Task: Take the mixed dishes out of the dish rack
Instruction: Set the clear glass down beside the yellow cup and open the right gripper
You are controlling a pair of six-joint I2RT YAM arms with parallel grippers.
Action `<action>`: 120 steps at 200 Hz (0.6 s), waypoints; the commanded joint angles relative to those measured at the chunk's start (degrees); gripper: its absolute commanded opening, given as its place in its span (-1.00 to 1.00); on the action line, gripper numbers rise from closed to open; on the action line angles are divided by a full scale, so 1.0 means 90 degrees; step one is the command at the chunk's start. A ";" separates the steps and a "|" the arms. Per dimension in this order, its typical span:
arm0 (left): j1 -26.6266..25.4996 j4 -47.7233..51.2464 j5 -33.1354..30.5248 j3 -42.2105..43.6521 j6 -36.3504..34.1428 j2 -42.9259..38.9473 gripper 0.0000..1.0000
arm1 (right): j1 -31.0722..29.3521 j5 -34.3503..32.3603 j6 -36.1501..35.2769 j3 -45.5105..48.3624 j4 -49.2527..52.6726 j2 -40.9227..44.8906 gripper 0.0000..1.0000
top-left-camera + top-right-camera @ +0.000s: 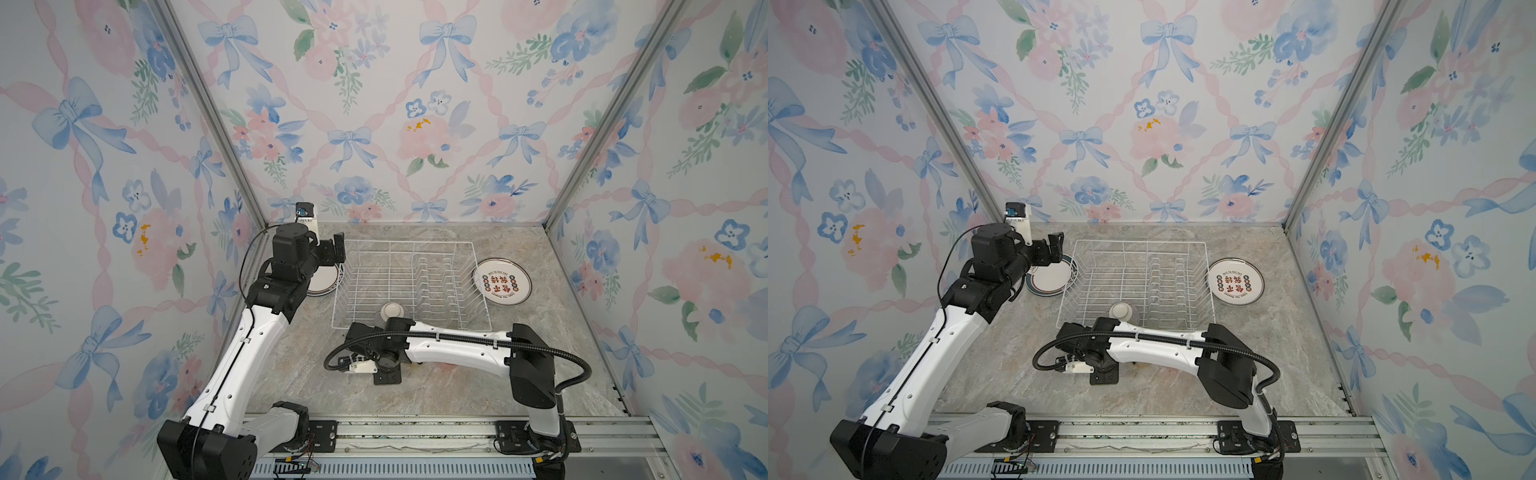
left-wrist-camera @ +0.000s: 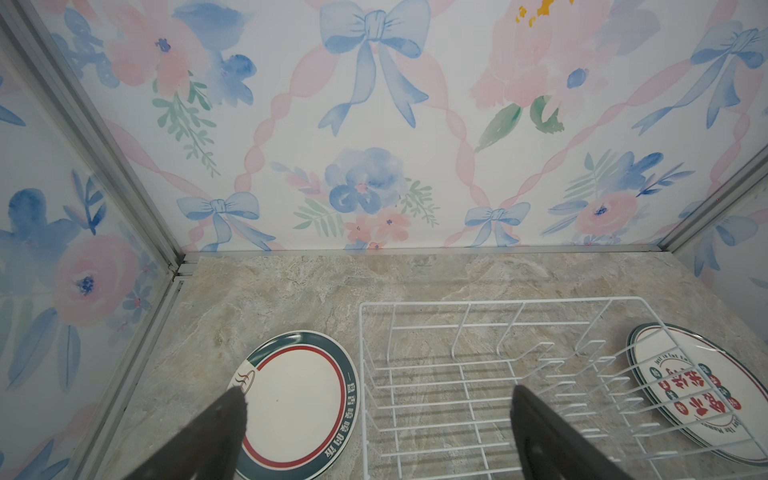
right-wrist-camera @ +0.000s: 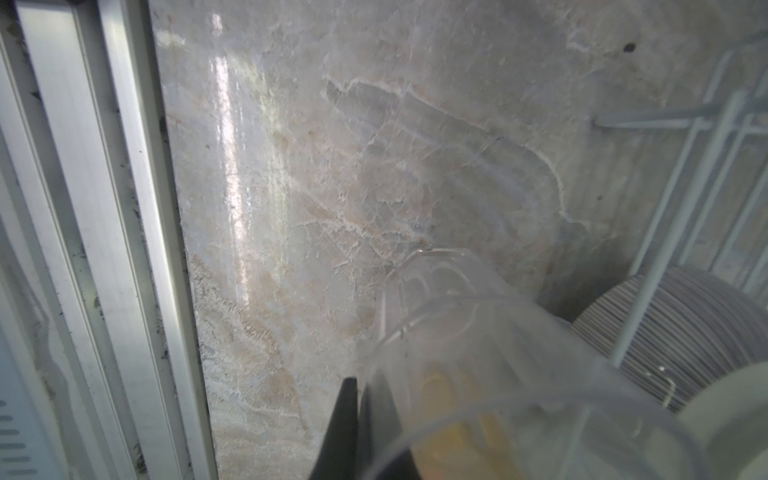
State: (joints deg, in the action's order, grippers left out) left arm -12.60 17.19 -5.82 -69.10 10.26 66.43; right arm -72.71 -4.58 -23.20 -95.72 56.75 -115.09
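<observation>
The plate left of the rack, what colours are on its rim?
The plate has a dark green rim and red inner ring; see the left wrist view.

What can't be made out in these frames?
- Right gripper: hidden under the right arm in both top views; only its fingertips show in the right wrist view.
- Clear tumbler: blurred and cut off by the right wrist frame edge; the yellow blur seen through it is unidentifiable.
- Green-rimmed plate: partly behind the left arm in both top views.
- Red-lettered plate: one or a stack, too small to count.
</observation>
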 commanded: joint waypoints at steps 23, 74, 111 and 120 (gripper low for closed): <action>0.0085 -0.0175 0.0168 0.0150 -0.0144 0.0051 0.96 | 0.0077 -0.0055 -0.0108 -0.0311 0.0309 -0.0283 -1.00; 0.0134 -0.0190 0.0246 0.0224 -0.0173 0.0055 0.96 | 0.0153 -0.0067 -0.0106 -0.0397 0.0350 -0.0413 -1.00; 0.0154 -0.0190 0.0302 0.0252 -0.0173 0.0050 0.96 | 0.0168 -0.0087 -0.0098 -0.0440 0.0418 -0.0498 -0.83; 0.0158 -0.0185 0.0305 0.0261 -0.0173 0.0045 0.96 | 0.0164 -0.0095 -0.0093 -0.0444 0.0431 -0.0511 -0.78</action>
State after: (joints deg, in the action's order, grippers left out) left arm -11.60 16.36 -4.19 -67.35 10.02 66.59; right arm -71.75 -4.60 -23.62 -98.35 58.50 -118.21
